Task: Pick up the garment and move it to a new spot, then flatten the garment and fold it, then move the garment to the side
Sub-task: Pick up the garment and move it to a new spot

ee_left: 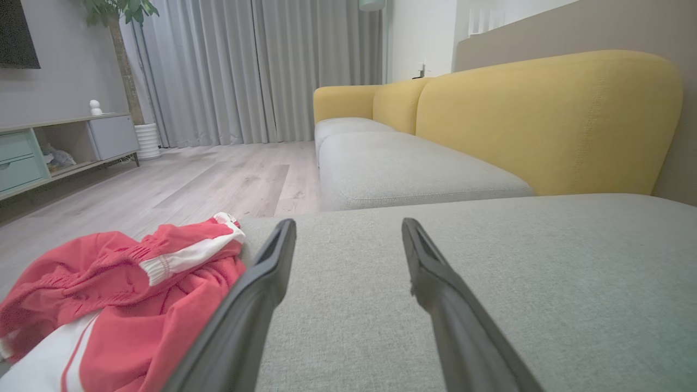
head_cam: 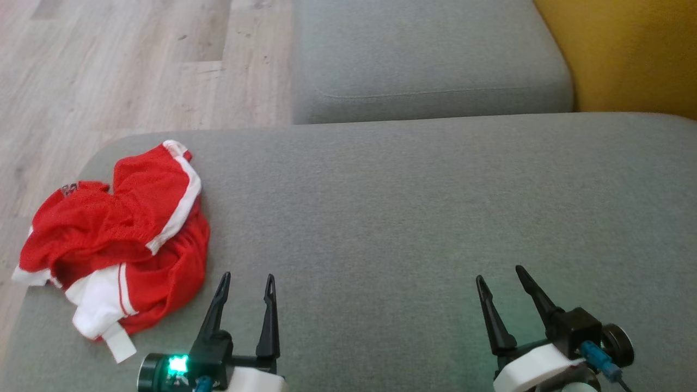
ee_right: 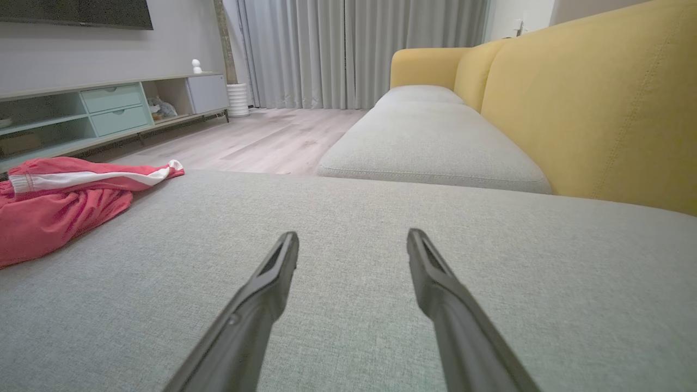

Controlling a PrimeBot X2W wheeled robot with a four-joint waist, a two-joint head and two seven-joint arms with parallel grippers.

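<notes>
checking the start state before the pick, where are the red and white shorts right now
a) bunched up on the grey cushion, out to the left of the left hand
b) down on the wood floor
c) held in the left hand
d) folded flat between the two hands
a: the red and white shorts lie crumpled at the left end of the grey cushion, beside the left hand, which is open and holds nothing.

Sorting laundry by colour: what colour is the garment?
Red with white trim; the garment shows best in the head view.
</notes>
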